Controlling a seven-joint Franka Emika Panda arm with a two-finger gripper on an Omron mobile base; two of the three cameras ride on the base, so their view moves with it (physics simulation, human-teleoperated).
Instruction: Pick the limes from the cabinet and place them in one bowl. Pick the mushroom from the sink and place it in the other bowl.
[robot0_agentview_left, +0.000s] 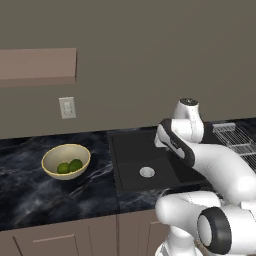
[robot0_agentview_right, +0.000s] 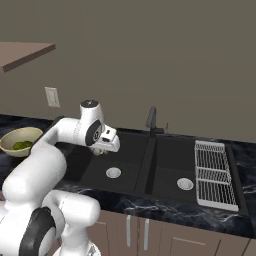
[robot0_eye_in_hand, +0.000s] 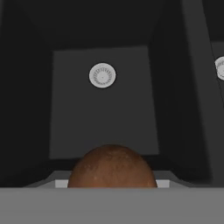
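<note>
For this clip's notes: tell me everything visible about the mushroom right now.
The mushroom shows in the hand view as a rounded reddish-brown cap, finely speckled and slightly glossy. Its stem is hidden. It sits at the bottom of that view, right at the hand, which is shut on it, above the sink's black left basin with its round silver drain below. It rests on nothing else.
</note>
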